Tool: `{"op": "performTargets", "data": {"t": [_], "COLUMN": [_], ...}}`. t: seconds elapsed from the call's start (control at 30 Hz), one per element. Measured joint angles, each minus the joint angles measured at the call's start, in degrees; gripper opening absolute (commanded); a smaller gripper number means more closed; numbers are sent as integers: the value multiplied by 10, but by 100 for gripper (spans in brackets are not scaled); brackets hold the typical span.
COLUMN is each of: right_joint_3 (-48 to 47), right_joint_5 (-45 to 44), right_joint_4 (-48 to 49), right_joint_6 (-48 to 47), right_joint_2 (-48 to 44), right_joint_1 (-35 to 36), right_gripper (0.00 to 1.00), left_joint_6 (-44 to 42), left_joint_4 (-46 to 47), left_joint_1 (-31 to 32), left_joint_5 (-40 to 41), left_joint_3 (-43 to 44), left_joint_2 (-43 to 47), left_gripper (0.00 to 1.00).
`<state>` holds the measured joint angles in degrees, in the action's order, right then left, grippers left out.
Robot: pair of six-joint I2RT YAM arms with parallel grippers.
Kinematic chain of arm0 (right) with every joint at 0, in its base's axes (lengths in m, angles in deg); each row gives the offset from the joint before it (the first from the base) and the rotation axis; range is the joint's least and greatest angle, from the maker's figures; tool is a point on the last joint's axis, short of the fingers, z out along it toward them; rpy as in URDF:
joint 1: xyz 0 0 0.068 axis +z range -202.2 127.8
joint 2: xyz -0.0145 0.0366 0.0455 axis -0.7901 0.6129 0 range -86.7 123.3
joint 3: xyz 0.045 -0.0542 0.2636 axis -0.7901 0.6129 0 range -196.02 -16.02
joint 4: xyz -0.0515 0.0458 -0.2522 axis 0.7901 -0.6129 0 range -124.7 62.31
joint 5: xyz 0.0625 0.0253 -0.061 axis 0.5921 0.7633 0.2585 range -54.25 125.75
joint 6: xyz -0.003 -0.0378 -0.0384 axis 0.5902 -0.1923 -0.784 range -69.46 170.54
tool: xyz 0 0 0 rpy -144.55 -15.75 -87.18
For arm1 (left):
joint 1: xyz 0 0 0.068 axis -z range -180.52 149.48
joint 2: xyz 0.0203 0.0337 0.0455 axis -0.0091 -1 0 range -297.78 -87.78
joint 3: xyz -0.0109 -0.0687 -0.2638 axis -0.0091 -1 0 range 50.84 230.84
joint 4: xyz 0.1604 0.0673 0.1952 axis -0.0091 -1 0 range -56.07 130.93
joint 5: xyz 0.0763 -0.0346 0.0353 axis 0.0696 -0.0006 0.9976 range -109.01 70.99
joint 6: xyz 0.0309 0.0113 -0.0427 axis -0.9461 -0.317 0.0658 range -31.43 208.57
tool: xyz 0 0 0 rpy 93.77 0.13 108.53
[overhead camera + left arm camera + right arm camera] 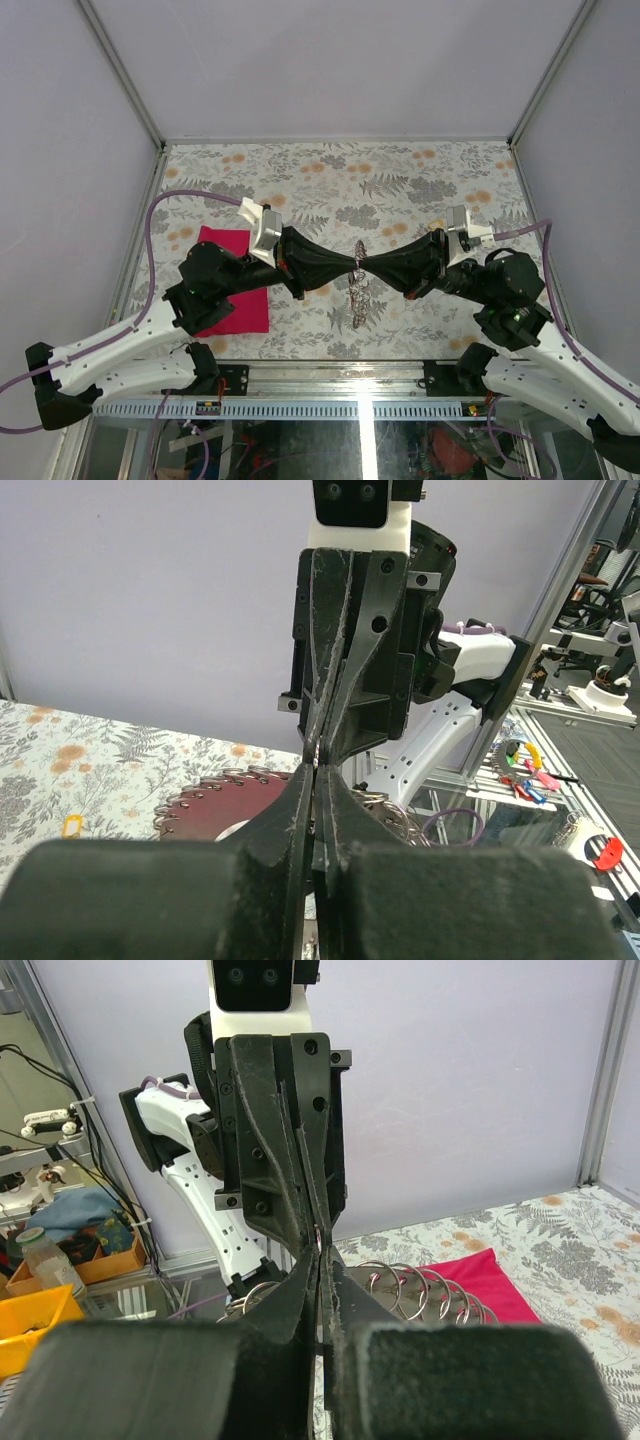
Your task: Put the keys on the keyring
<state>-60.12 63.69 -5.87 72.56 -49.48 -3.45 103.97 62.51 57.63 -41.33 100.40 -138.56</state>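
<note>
Keyring (357,292): a stiff dark-red disc with metal rings around its edge, held up in the air at the meeting fingertips. Left gripper (314,780) and right gripper (318,1265) are both pinched together, tip to tip; whatever sits between is too small to tell. No keys made out. Likely the threading step; next needs a steady, fine feed. Floral table (330,180), flat magenta cloth (235,290).
</note>
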Motion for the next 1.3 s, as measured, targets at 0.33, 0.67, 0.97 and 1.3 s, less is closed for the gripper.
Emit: {"op": "performTargets", "data": {"t": [0.33,0.67,0.97,1.3], "right_joint_3": [0,0,-17,-65], "right_joint_5": [0,5,34,73], "right_joint_4": [-4,-16,-63,-161], "right_joint_6": [-8,-17,-41,-80], "right_joint_2": [-13,-15,-16,-17], "right_joint_1": [0,0,0,0], "right_gripper": [0,0,12,35], "left_joint_6": [-12,-44,-94,-170], "left_joint_4": [-37,-115,-224,-409], "left_joint_1": [3,3,4,4], "left_joint_5": [-30,-48,-71,-86], "left_joint_3": [42,87,141,219], "left_joint_2": [-20,-33,-43,-70], "left_gripper": [0,0,0,0]}}
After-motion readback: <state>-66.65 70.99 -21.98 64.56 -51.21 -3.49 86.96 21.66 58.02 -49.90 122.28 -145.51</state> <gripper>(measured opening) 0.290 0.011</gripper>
